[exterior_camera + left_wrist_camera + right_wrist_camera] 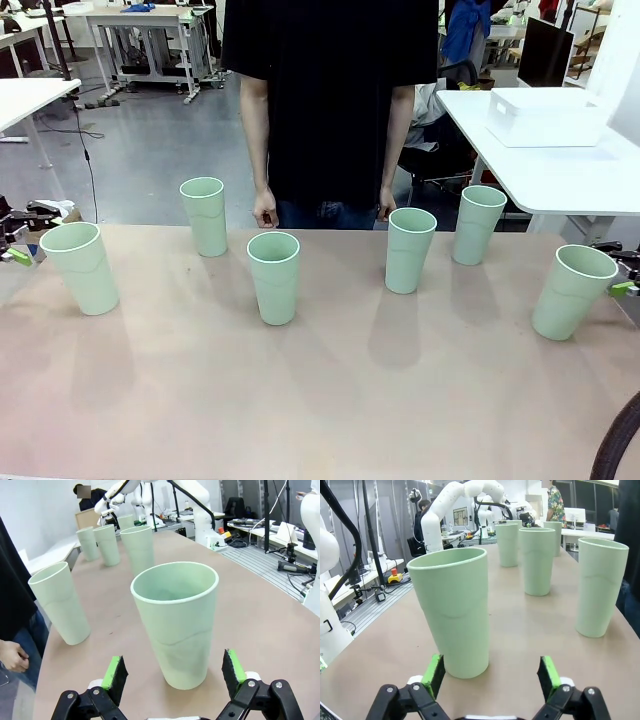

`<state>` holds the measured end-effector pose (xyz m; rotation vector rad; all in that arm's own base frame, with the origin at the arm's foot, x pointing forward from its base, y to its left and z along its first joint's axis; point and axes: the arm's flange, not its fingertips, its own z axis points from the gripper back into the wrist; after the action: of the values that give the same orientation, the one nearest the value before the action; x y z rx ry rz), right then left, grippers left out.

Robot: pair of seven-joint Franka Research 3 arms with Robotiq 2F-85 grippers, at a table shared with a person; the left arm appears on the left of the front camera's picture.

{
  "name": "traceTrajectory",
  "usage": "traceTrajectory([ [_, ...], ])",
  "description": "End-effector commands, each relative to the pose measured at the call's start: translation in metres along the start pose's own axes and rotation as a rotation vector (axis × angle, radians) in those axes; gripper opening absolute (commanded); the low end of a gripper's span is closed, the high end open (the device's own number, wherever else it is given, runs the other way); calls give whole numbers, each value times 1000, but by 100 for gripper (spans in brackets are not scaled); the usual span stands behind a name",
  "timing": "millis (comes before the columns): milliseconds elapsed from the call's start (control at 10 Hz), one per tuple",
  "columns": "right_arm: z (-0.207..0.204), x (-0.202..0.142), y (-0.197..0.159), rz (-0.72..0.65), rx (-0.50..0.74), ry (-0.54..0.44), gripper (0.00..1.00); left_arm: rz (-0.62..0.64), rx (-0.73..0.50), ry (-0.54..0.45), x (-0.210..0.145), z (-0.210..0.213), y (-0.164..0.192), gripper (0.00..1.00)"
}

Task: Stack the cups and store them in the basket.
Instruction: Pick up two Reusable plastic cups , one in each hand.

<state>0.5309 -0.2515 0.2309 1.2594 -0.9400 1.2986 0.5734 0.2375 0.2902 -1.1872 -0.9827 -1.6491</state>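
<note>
Progress: nil. Six cups stand upright and apart, none nested. On the table (320, 400), the left cup (80, 268) is at 9 o'clock, the others run through 11, centre, 12 and 1, and the right cup (572, 290) is at 3. All stacking and the basket drop remain.

Left gripper (174, 672) is released, jaws wide. Its wrist view puts the left cup centred just ahead of the pads (114, 672), untouched. Right gripper (491, 674) is also released, with the right cup off-centre toward its 9 o'clock pad.

Front gives the full row, a hand (265, 210) hanging at 12, and a white box (545, 117) on a side table at 1. Can't tell if it's the basket.
</note>
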Motion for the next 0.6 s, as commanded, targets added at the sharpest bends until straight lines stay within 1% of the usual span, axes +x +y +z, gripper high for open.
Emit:
traceTrajectory([
  [0,2,5,1,-6,3,2,100,1,-1,4,0,1,-1,100],
  [100,0,0,0,0,0,0,100,0,0,0,0,0,0,100],
  [200,-7,1,3,24,1,30,100,25,-10,-86,-3,-6,6,100],
  [400,-20,-9,1,30,-7,37,100,26,-3,-98,-12,-14,8,100],
  [500,-24,-12,1,29,-1,15,100,17,5,-104,-14,-16,7,100],
])
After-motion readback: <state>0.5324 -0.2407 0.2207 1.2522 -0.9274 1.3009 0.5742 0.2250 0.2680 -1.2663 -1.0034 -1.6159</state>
